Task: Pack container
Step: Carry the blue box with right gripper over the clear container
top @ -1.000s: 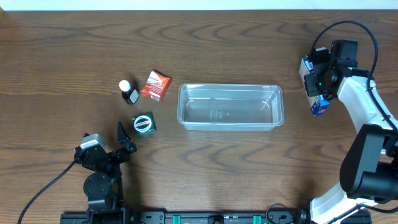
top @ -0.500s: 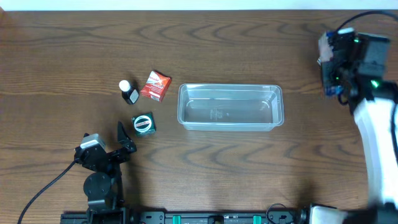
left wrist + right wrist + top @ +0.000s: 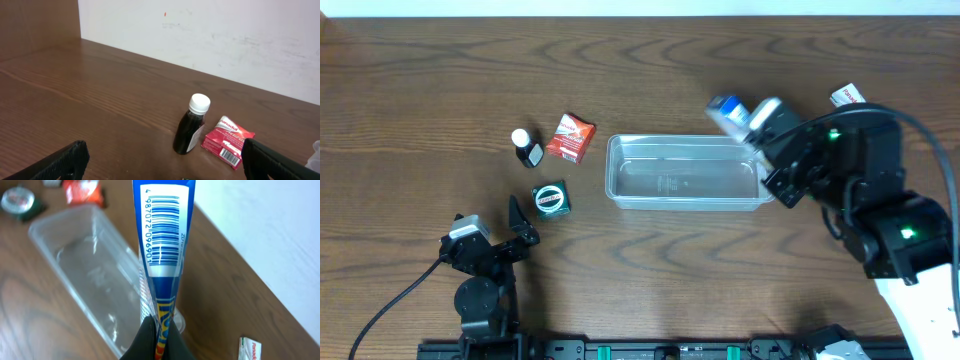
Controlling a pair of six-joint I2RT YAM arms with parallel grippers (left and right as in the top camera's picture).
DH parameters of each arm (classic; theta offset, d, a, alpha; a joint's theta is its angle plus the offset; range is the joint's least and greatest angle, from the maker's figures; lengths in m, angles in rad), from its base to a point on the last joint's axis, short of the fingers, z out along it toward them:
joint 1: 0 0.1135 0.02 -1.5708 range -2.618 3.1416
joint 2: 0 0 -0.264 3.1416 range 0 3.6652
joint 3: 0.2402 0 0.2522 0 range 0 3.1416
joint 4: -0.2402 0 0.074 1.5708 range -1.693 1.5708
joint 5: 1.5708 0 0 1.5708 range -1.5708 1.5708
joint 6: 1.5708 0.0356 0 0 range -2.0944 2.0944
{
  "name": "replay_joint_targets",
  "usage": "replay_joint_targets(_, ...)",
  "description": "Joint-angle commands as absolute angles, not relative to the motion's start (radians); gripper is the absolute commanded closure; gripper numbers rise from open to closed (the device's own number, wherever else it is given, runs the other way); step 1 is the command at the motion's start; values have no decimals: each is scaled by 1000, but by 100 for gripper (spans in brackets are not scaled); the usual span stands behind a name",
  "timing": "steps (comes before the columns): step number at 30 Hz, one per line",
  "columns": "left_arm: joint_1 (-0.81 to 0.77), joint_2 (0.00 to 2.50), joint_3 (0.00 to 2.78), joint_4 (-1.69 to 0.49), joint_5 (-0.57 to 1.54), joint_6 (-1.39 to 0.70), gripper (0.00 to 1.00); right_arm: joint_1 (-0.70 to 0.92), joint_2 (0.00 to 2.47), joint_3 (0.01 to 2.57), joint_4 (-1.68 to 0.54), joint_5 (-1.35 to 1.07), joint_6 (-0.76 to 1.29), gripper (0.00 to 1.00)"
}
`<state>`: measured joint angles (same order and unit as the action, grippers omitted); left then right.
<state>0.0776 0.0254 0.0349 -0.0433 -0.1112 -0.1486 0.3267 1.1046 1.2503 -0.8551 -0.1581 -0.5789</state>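
Note:
The clear plastic container (image 3: 688,172) lies at the table's middle and shows in the right wrist view (image 3: 85,265). My right gripper (image 3: 752,128) is shut on a blue and white box with a barcode (image 3: 162,235), held above the container's right end; the box shows overhead (image 3: 730,112). My left gripper (image 3: 520,232) is open and empty at the front left. A dark bottle with a white cap (image 3: 527,148), a red box (image 3: 570,137) and a green square box (image 3: 551,199) lie left of the container. The bottle (image 3: 191,126) and red box (image 3: 227,140) show in the left wrist view.
A small white and red box (image 3: 847,96) lies at the far right, also in the right wrist view (image 3: 251,348). A white wall (image 3: 225,40) stands behind the table's far edge.
My right arm has swung from the far right edge leftward to the container's right end, carrying the blue and white box. The left arm has not moved.

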Motion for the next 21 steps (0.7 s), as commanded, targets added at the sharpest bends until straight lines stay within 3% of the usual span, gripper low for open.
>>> replay_joint_targets(1, 79, 25, 4, -62, -113, -131, 2, 367, 1135, 1262, -860, -93, -722, 99)
replay_joint_targets(14, 79, 25, 4, -62, -113, -131, 2, 403, 1372, 1262, -858, -75, -999, 99)
replay_joint_targets(21, 79, 25, 4, -62, -113, -131, 2, 430, 1430, 1262, -804, -81, -1023, 99)
